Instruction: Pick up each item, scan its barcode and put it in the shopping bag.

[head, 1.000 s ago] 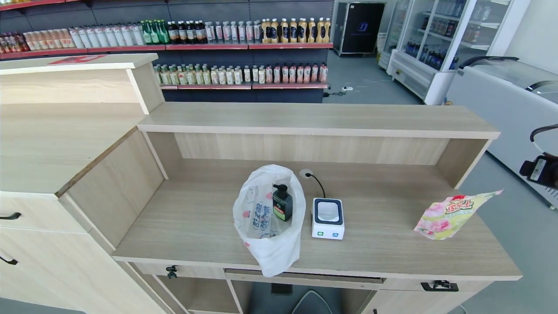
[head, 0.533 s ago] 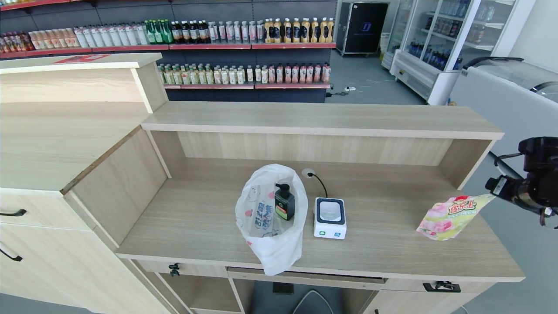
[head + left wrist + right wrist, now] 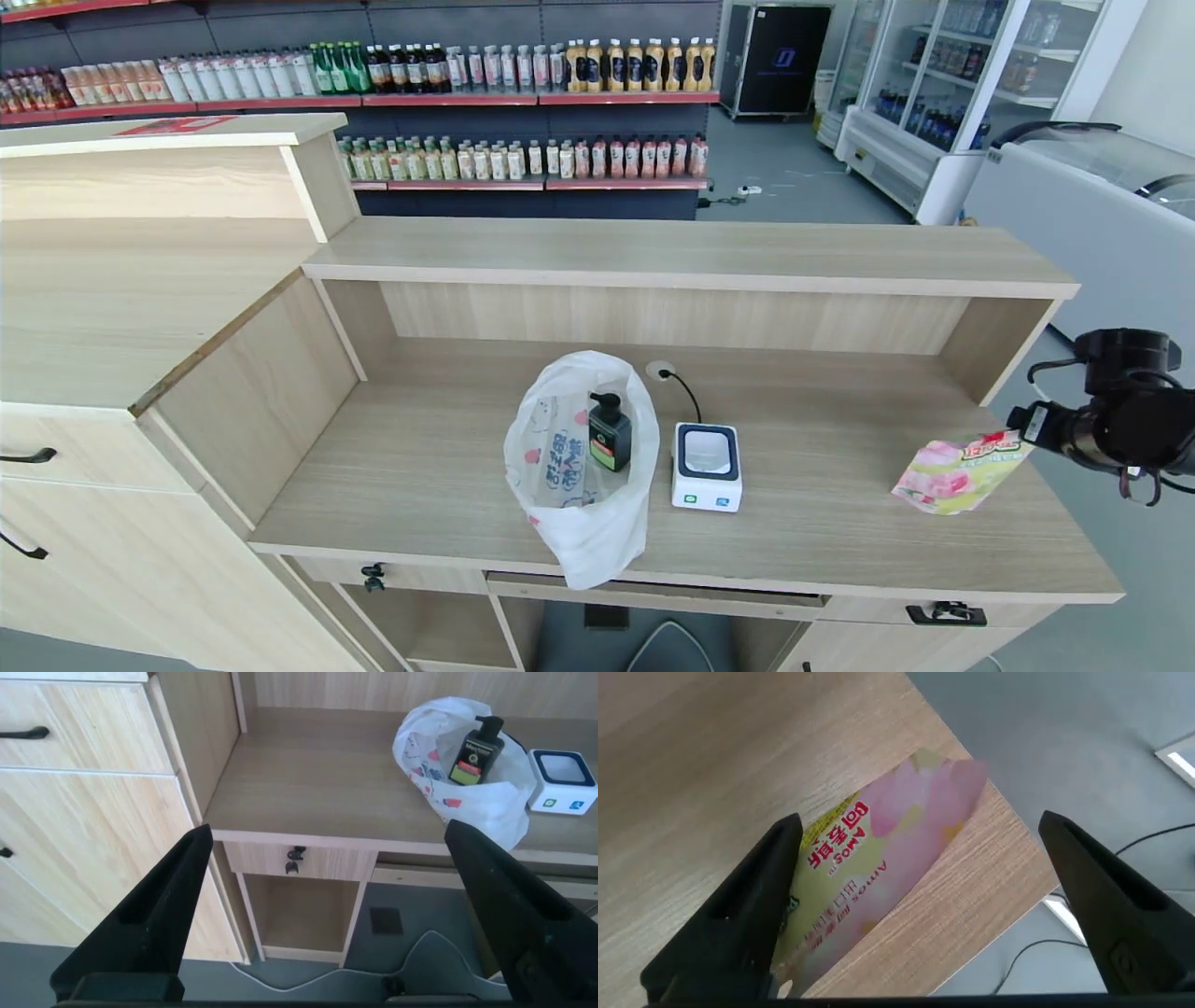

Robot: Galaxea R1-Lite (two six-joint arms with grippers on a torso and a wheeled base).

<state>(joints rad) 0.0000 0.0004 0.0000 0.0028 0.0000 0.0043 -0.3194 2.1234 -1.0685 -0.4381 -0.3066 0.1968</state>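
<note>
Right gripper (image 3: pixel 920 821), jaws spread wide, hangs over the pink-and-yellow pouch (image 3: pixel 878 859) (at the counter's (image 3: pixel 822 485) right end); left gripper (image 3: pixel 329 829) is equally wide.

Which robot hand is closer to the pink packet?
Right. The right gripper hangs open just over the packet; the left gripper is far off, left of the counter.

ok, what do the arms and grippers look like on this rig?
The left gripper and right gripper each have two matte black wedge-shaped fingers tapering to narrow tips. The right arm is black, with a rounded housing, a white printed label near the wrist and thin black cables looping off it.
</note>
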